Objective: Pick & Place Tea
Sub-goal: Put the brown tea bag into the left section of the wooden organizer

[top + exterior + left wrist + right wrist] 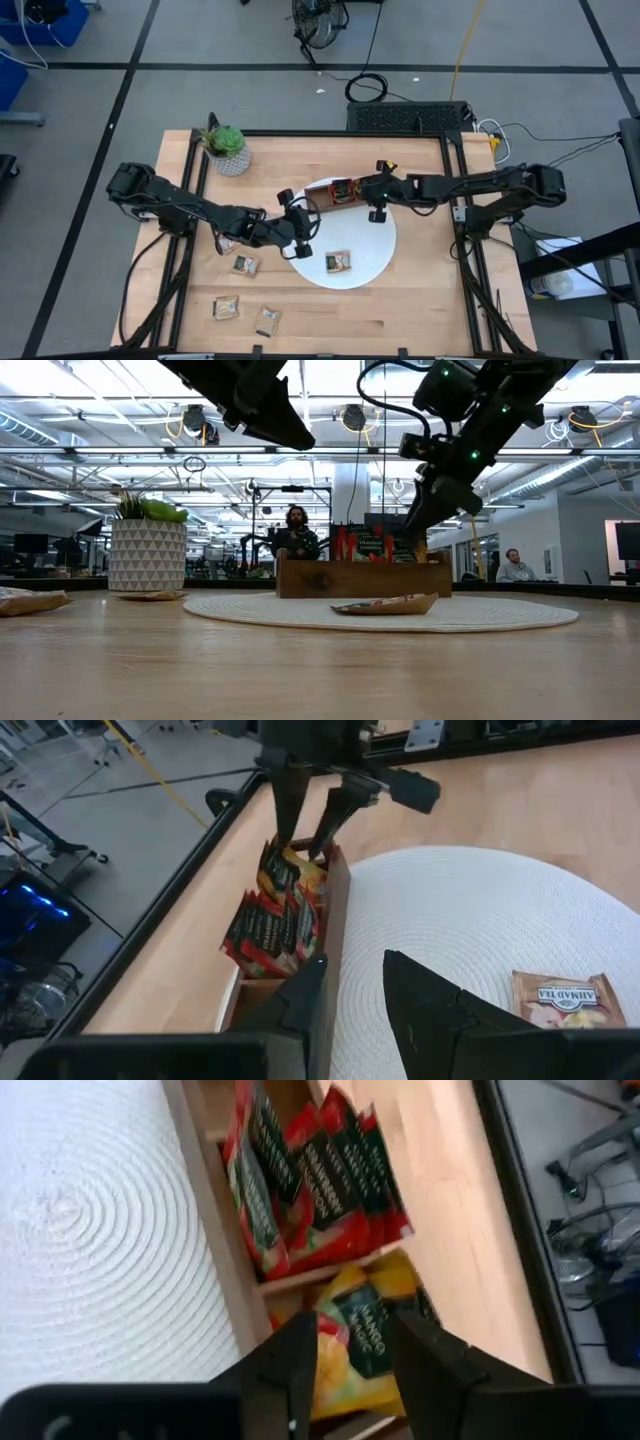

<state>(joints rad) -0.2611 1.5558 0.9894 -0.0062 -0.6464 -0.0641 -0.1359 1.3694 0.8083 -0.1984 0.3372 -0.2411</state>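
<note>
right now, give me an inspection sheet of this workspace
surface: wooden table with a round white mat
job's things: one tea sachet on the mat, four sachets on bare wood, red and yellow ones in the wooden tray
clutter: potted plant at the back corner
grippers: right gripper open over the tray's yellow sachets; left gripper open at the mat's edge, empty
cables: black coil on the floor behind
surroundings: seated people beyond the table

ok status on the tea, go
Right gripper open over tray, yellow sachet just below. Left gripper open, empty. Nothing blocking.
</note>
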